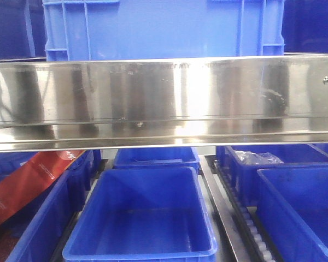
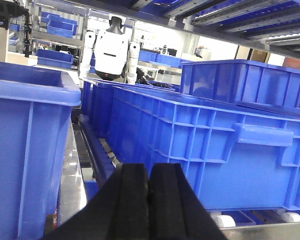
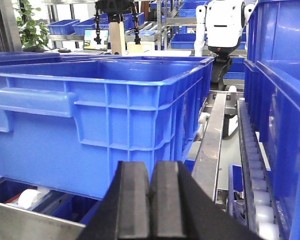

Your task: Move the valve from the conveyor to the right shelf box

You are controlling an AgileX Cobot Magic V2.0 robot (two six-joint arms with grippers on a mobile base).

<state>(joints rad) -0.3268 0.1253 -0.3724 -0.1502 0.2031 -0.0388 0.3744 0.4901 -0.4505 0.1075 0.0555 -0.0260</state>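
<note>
No valve shows in any view. My left gripper (image 2: 148, 172) is shut, its black pads pressed together with nothing between them, pointing at the side of a long blue shelf box (image 2: 215, 135). My right gripper (image 3: 150, 170) is also shut and empty, facing the wall of another blue box (image 3: 90, 120) on the shelf rollers. In the front view an empty blue box (image 1: 145, 210) sits centre below a steel shelf beam (image 1: 164, 101), and to the right stand two more blue boxes (image 1: 300, 204), the farther one holding a clear plastic bag (image 1: 259, 158).
A blue crate (image 1: 164, 27) rests on the upper shelf. A red strip (image 1: 27, 183) lies across the left box. Roller tracks (image 3: 252, 165) and a steel rail (image 3: 212, 145) run between the boxes. A white humanoid robot (image 2: 112, 47) stands beyond the shelving.
</note>
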